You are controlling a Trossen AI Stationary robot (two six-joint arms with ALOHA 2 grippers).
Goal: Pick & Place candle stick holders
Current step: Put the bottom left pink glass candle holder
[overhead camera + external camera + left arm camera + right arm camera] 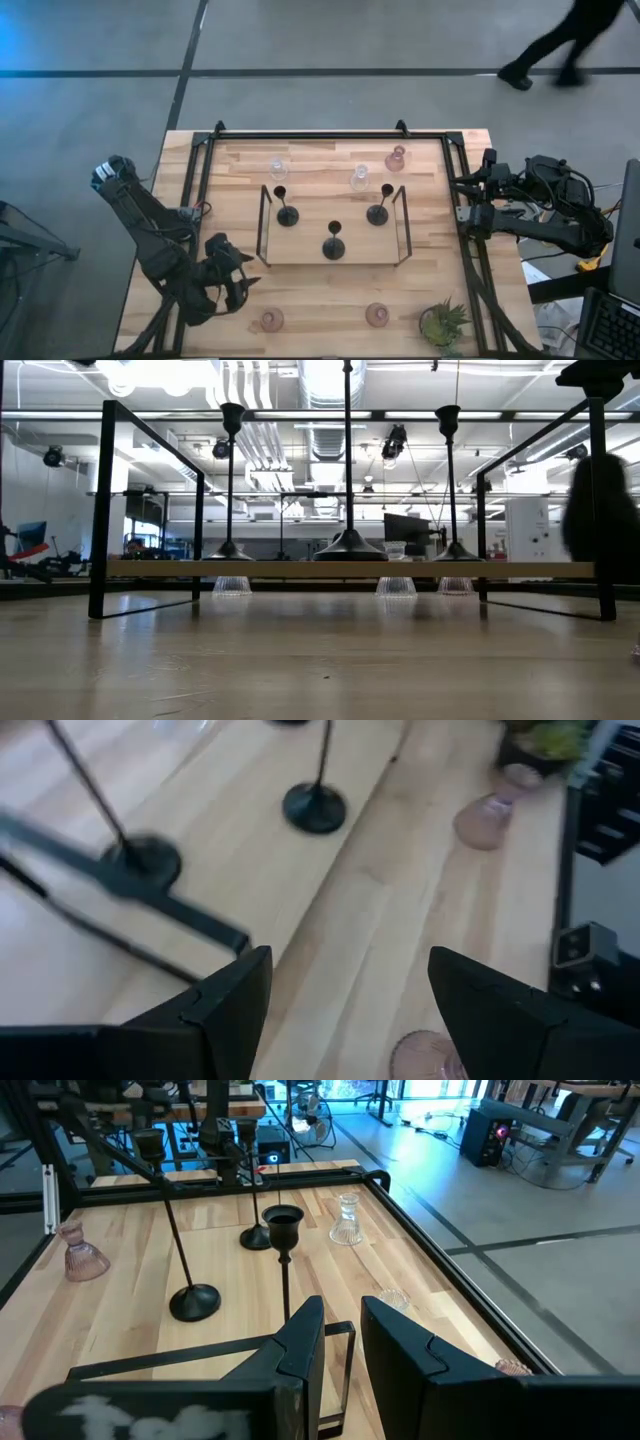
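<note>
Person cut off (top edge); low view blurs them.

The left arm is seen at the near left corner of the table, bent at the elbow and stretched toward the middle. Its dark two-finger left gripper is held well above the wood, and the fingers are spread wide apart with nothing between them.

The right arm is folded at the far right edge of the table, almost wholly inside the frame. Its dark right gripper is pointed inward across the table. The fingers are kept close together with only a narrow gap, and nothing is held.
</note>
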